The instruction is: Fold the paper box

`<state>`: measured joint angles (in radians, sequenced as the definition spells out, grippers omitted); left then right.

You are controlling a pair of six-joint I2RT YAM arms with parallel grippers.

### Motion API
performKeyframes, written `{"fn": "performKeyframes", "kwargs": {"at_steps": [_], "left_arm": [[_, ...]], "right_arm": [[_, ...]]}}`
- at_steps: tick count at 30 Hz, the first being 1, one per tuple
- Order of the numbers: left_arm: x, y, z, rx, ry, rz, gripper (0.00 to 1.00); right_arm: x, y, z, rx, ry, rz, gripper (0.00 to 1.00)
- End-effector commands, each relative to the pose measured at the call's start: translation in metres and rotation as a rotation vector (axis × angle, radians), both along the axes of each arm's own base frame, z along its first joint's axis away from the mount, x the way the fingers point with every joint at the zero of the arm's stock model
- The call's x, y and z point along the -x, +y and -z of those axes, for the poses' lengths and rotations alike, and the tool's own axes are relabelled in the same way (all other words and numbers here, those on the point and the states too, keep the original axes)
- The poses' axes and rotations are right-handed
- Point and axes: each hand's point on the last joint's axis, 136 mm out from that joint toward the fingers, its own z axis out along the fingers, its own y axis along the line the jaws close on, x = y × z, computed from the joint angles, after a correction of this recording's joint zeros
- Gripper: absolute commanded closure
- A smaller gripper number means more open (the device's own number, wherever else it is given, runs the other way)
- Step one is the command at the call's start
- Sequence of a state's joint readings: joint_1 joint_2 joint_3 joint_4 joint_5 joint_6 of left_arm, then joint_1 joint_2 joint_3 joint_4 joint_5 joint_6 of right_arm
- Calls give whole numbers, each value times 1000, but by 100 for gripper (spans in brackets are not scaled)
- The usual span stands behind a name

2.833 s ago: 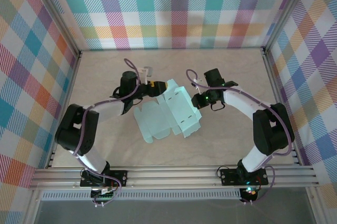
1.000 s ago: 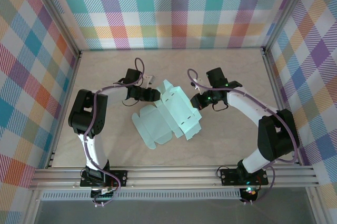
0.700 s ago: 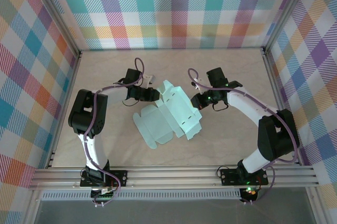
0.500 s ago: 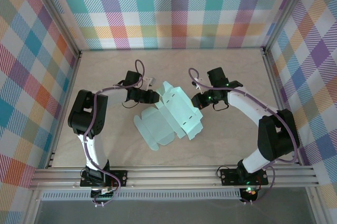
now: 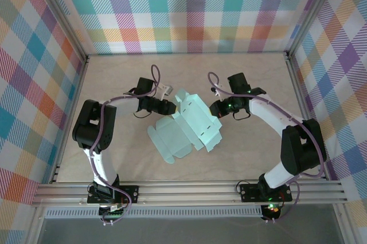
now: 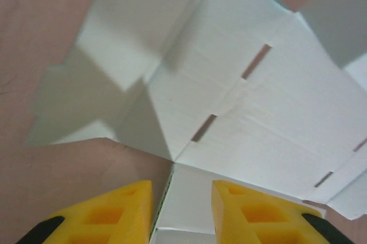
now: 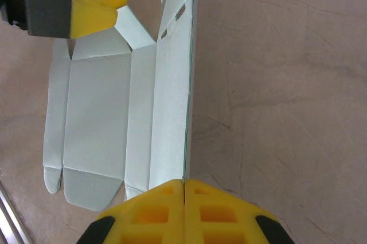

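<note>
Found the paper box (image 5: 186, 126) as a pale mint-blue die-cut blank of thin card, creased and pierced with short slots. Lay mostly flat near the middle of the desk (image 5: 246, 158), small flaps spread toward the desk's near edge. Rose off the desk along its far-right panel, tilted up on edge.
</note>
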<state>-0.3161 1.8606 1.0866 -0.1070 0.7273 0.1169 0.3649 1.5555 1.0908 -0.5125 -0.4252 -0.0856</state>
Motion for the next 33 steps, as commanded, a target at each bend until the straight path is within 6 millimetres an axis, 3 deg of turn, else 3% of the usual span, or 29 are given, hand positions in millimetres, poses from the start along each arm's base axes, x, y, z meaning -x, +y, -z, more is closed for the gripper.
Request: {"fn": "performKeyframes", "kwargs": {"at_steps": [1,11,19,33], "left_arm": [[17,-6,-10,8,-30,86,67],[20,-14,4,-89,-26,99,70],[34,-33,6,-55,9,114,67],[44,-37,63,-200,91,38,64]], "right_arm": [[-3,4,-16,-55,-28,-1,100],[-4,5,-18,-65,-30,-1,100],[-7,6,-16,-65,-19,3,100],[-5,7,-15,-77,-8,7,100]]}}
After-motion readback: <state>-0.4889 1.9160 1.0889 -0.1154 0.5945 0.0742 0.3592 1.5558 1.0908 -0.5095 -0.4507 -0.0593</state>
